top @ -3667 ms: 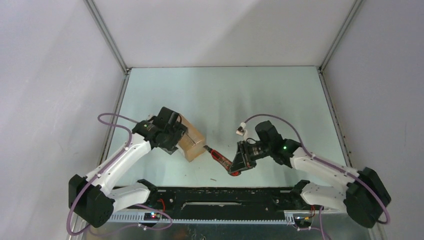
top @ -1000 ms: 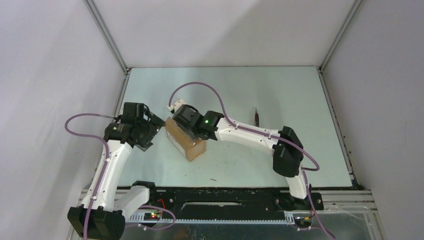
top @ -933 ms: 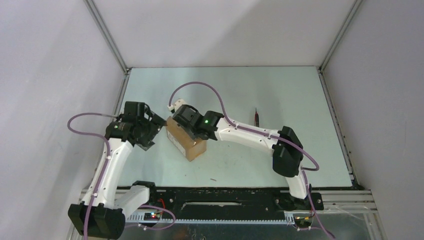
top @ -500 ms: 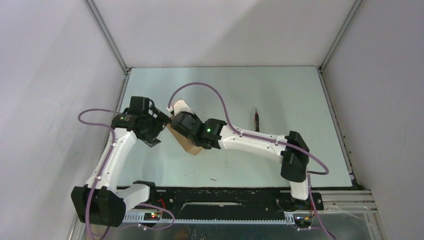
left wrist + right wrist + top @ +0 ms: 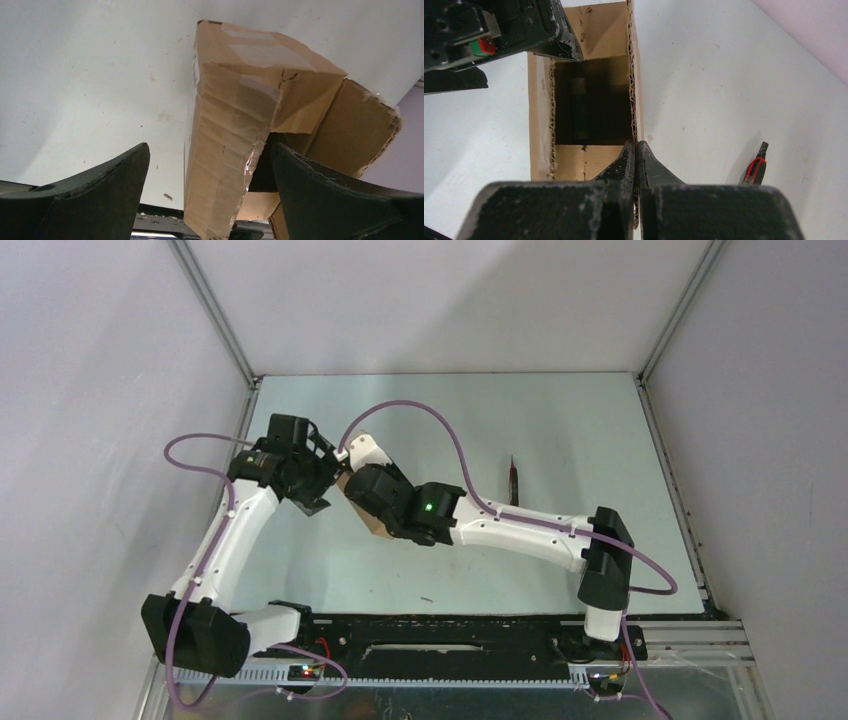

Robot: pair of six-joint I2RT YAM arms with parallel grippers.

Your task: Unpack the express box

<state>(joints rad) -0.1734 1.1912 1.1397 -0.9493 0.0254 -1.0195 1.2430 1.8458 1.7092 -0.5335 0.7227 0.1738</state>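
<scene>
The express box (image 5: pixel 589 30) is a brown carton with its top open and a dark interior; something dark lies inside (image 5: pixel 578 107). In the top view only a sliver of the express box (image 5: pixel 375 528) shows under the right wrist. My right gripper (image 5: pixel 637 150) is shut on the box's right cardboard wall, which is pinched edge-on between the fingers; in the top view the right gripper (image 5: pixel 362 498) sits over the box. My left gripper (image 5: pixel 210 200) is open, its fingers either side of a taped flap of the express box (image 5: pixel 230 125); in the top view the left gripper (image 5: pixel 318 478) is at the box's far-left end.
The red-and-black utility knife (image 5: pixel 513 478) lies on the table to the right of the box, also in the right wrist view (image 5: pixel 755 168). The right arm's forearm (image 5: pixel 520 530) stretches across the table's middle. Metal rails edge the table left and right.
The knife has been laid down at the right. Over the last second the right wrist slid nearer over the box and the left gripper moved farther and rightward up to the box's end.
</scene>
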